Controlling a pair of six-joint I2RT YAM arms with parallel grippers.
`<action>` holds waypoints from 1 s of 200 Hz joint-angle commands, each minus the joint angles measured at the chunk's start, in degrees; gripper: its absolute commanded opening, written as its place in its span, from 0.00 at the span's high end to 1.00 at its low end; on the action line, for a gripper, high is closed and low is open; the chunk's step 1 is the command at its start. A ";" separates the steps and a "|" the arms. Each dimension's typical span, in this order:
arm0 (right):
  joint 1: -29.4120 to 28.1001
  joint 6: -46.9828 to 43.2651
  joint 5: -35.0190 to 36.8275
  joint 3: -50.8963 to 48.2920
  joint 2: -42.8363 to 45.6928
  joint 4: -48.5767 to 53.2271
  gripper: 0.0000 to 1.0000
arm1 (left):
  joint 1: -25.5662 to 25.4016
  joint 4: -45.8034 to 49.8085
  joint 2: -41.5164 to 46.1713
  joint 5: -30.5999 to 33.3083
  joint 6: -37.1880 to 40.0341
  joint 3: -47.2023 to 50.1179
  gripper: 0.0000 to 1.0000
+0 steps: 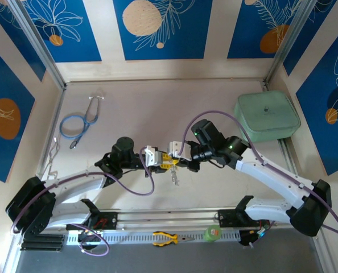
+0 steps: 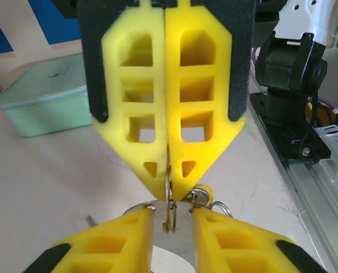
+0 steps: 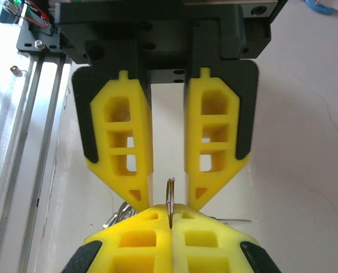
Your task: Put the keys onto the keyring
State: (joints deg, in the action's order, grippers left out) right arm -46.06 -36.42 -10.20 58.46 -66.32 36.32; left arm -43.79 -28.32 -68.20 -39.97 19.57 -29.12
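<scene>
Nope, there's no text, label, brand, number or sign I can actually read anywhere in these shots.
</scene>
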 commanded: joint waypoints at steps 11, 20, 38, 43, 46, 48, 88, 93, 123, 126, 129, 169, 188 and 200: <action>-0.90 -1.44 1.49 2.71 -1.22 1.92 1.00 | -0.33 -0.06 0.71 -1.09 0.85 -1.35 0.79; -1.04 -1.43 1.20 2.79 -1.35 2.17 1.00 | -0.37 -0.25 0.77 -1.08 0.90 -1.21 0.81; -1.13 -1.26 0.12 2.73 -1.61 2.53 1.00 | -0.33 -0.75 0.74 -1.08 0.88 -1.31 0.86; -1.13 -1.11 -0.14 2.64 -1.61 2.60 1.00 | -0.37 -0.84 0.73 -1.04 0.87 -1.30 0.89; -1.13 -1.11 -0.32 2.56 -1.66 2.62 1.00 | -0.40 -0.94 0.71 -1.07 0.83 -1.29 0.90; -1.18 -1.10 -0.48 2.48 -1.63 2.60 1.00 | -0.37 -1.08 0.64 -1.08 0.89 -1.29 0.91; 5.69 6.80 -11.62 -3.33 3.97 -5.76 0.83 | -0.34 -4.05 0.53 -1.26 -0.12 -0.40 1.00; 7.66 8.66 -14.54 -5.17 5.57 -8.36 0.81 | -0.33 -5.06 0.48 -1.42 -0.65 -0.01 1.00; 13.25 14.80 -25.85 -13.19 11.60 -19.25 0.78 | -0.37 -11.58 -0.64 -2.83 -3.50 1.68 1.00; 13.25 14.74 -26.06 -13.38 11.61 -19.26 0.78 | -0.40 -12.03 -0.75 -2.88 -3.75 1.81 1.00; 13.21 14.66 -26.22 -13.45 11.58 -19.08 0.78 | -0.37 -12.55 -0.92 -2.92 -3.98 1.91 1.00; 12.69 14.27 -28.78 -13.51 10.11 -17.41 0.76 | -0.35 -14.22 -2.18 -3.79 -5.20 1.97 1.00; 12.14 14.32 -28.11 -13.56 9.30 -17.49 0.76 | -0.35 -14.46 -2.19 -3.89 -5.37 1.95 1.00; 11.75 14.28 -27.07 -13.61 8.72 -17.59 0.76 | -0.41 -14.57 -2.19 -3.89 -5.55 1.97 1.00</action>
State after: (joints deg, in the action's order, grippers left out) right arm -33.43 -23.14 -35.57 45.54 -56.55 19.62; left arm -43.79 -39.00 -70.37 -41.78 15.27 -27.35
